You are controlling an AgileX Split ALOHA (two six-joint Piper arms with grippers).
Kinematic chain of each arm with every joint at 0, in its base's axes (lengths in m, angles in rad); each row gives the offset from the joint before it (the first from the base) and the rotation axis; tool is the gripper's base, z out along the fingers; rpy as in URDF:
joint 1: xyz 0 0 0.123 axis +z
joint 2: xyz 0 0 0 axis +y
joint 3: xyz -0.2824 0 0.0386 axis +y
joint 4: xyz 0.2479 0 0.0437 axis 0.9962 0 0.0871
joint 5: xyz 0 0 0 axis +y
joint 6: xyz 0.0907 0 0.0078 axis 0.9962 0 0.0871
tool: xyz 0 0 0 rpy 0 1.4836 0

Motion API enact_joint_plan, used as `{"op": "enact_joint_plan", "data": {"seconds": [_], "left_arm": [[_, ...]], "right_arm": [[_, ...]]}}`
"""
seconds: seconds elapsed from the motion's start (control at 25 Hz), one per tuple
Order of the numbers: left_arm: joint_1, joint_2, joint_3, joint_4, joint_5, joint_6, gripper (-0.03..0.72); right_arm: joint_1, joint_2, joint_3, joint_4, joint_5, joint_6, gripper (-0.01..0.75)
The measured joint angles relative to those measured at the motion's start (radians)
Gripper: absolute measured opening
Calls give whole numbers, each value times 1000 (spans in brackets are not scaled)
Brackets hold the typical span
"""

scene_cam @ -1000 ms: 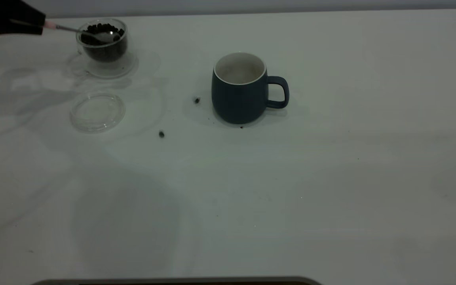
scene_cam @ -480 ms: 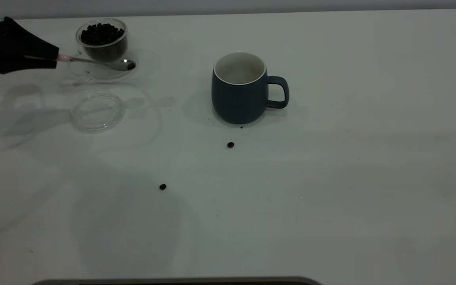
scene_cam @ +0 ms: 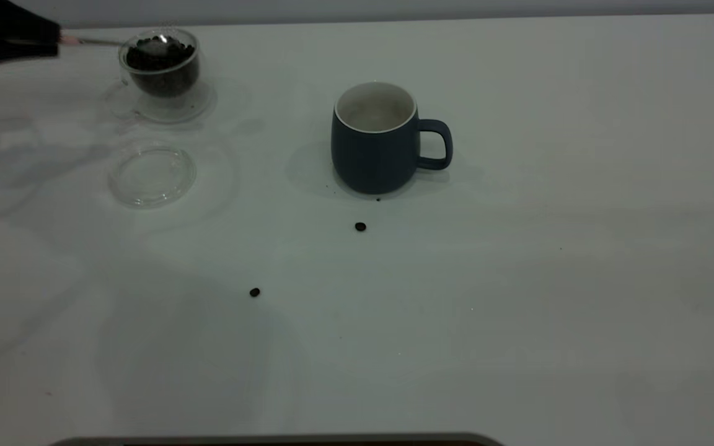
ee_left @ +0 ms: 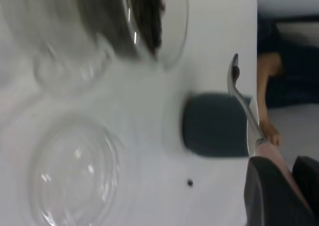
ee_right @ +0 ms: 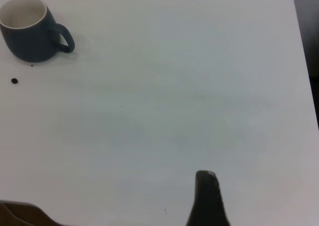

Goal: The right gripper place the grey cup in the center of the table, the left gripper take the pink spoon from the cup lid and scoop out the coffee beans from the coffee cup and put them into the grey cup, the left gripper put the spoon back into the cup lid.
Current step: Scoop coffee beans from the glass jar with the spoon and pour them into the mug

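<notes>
A white table (scene_cam: 518, 279) seen from above. At its far left edge, the left pincer (scene_cam: 53, 41) is clamped on the pale handle of the pink spoon (scene_cam: 103, 42), whose metal bowl sits over the coffee beans (scene_cam: 162, 54) in the coffee cup (scene_cam: 160, 65). The cup lid (scene_cam: 152, 174) lies bare just in front of that cup. The grey cup (scene_cam: 374, 139) stands near the table's center, apparently without beans. Two stray beans (scene_cam: 360, 227) lie on the table in front of it. To scoop well, the spoon should probably dip gently, lift level, and travel slowly toward the grey cup. The right pincer (ee_right: 207, 196) is parked well away from the cups; I cannot tell whether it is open.
</notes>
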Motion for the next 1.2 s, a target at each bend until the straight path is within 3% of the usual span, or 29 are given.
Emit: {"op": "enact_joint_plan", "data": {"seconds": [0.6, 1.2], "left_arm": [[23, 97, -213, 12, 7, -5, 117], [18, 170, -346, 88, 7, 153, 117]], "right_arm": [[0, 0, 0, 0, 0, 0, 590], [0, 0, 0, 0, 0, 0, 590]]}}
